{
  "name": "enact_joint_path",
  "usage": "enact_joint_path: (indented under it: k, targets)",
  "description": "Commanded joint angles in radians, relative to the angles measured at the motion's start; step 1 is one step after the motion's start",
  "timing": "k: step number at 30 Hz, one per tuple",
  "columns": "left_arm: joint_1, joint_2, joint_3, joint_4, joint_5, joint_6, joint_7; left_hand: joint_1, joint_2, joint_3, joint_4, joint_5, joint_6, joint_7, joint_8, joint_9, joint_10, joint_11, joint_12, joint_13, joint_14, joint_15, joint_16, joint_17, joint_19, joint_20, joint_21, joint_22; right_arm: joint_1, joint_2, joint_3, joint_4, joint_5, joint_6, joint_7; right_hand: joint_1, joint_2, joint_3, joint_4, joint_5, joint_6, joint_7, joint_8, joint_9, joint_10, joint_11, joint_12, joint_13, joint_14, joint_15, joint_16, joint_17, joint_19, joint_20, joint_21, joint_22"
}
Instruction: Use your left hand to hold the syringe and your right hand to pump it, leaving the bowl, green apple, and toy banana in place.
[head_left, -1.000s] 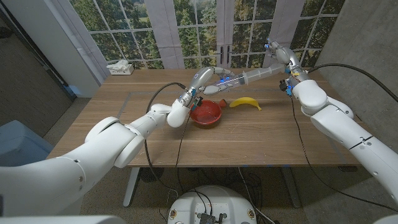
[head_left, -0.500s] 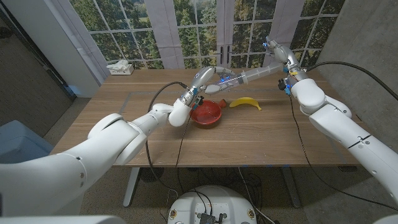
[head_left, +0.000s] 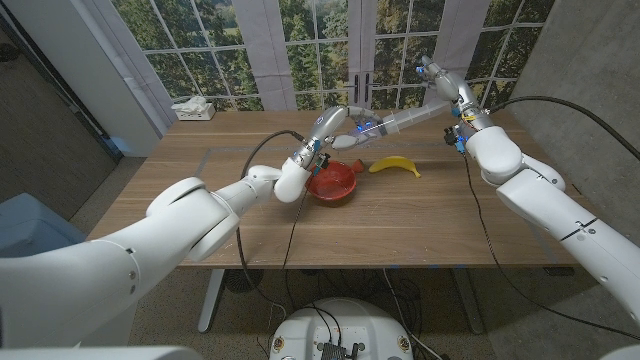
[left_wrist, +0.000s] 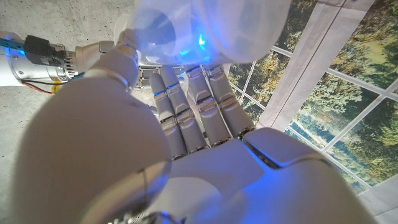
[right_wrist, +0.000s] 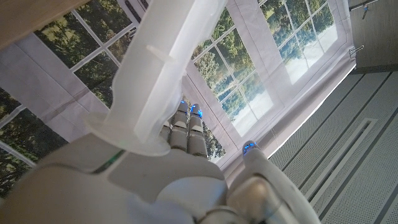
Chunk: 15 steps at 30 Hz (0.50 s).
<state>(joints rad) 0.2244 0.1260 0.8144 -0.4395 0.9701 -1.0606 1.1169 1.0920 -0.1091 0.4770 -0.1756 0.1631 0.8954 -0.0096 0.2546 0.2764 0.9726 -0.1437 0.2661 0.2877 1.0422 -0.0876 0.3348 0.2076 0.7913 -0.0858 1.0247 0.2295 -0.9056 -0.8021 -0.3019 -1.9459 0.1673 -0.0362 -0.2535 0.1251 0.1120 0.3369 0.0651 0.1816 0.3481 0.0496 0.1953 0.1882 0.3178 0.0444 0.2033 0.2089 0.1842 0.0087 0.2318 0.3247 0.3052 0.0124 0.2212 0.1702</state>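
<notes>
While the wooden desk (head_left: 420, 215) carries the red bowl (head_left: 331, 183) near its middle, with the toy banana (head_left: 395, 165) just beside it toward the right edge, the syringe (head_left: 400, 122) hangs in the air above both. The left hand (head_left: 335, 124) clamps the barrel; the open right hand (head_left: 440, 80) rests against the plunger end. Pumping looks under way; the next push should run straight along the barrel.

tissue box (head_left: 193, 108): table's far left corner | table (head_left: 400, 220): wooden
</notes>
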Motion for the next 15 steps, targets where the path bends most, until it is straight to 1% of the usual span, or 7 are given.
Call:
enact_joint_path:
  k: [1, 7, 15]
  targets:
    - [-0.017, 0.003, 0.076, 0.013, -0.083, 0.004, 0.0, 0.233, 0.228, 0.004, -0.003, 0.008, 0.011, 0.003, -0.002, 0.005, 0.009, 0.003, -0.001, 0.002, 0.086, -0.153, -0.006, 0.004, 0.005, -0.126, 0.009, 0.004, -0.013, -0.007, 0.0, -0.034, -0.026, 0.006, 0.008, -0.006, 0.034, 0.003, 0.002, 0.005, 0.002, -0.003, 0.0, 0.003, -0.001, 0.004, 0.001, 0.003, 0.003, -0.003, -0.002, 0.0, 0.011, -0.002, 0.0, 0.002]
    - [-0.018, 0.004, 0.092, 0.014, -0.106, -0.006, 0.0, 0.235, 0.227, 0.003, -0.003, 0.008, 0.012, 0.002, -0.003, 0.005, 0.011, 0.004, -0.002, 0.002, 0.088, -0.153, -0.006, 0.005, 0.004, -0.126, 0.014, 0.003, -0.013, -0.008, -0.005, -0.047, -0.035, 0.003, 0.017, -0.007, 0.034, 0.004, 0.003, 0.006, 0.001, -0.003, 0.0, 0.003, 0.0, 0.004, 0.001, 0.003, 0.004, -0.004, -0.004, -0.003, 0.013, -0.004, -0.001, 0.002]
    - [-0.006, 0.007, 0.08, 0.004, -0.099, -0.021, 0.0, 0.238, 0.225, 0.003, -0.004, 0.008, 0.012, 0.004, -0.004, 0.005, 0.01, 0.005, -0.004, 0.001, 0.089, -0.153, -0.007, 0.005, 0.003, -0.126, 0.021, 0.001, -0.009, -0.006, -0.013, -0.06, -0.044, -0.004, 0.03, -0.007, 0.033, 0.007, 0.003, 0.007, 0.001, -0.002, 0.001, 0.003, 0.001, 0.004, 0.001, 0.003, 0.006, -0.005, -0.005, -0.006, 0.016, -0.005, -0.003, 0.002]
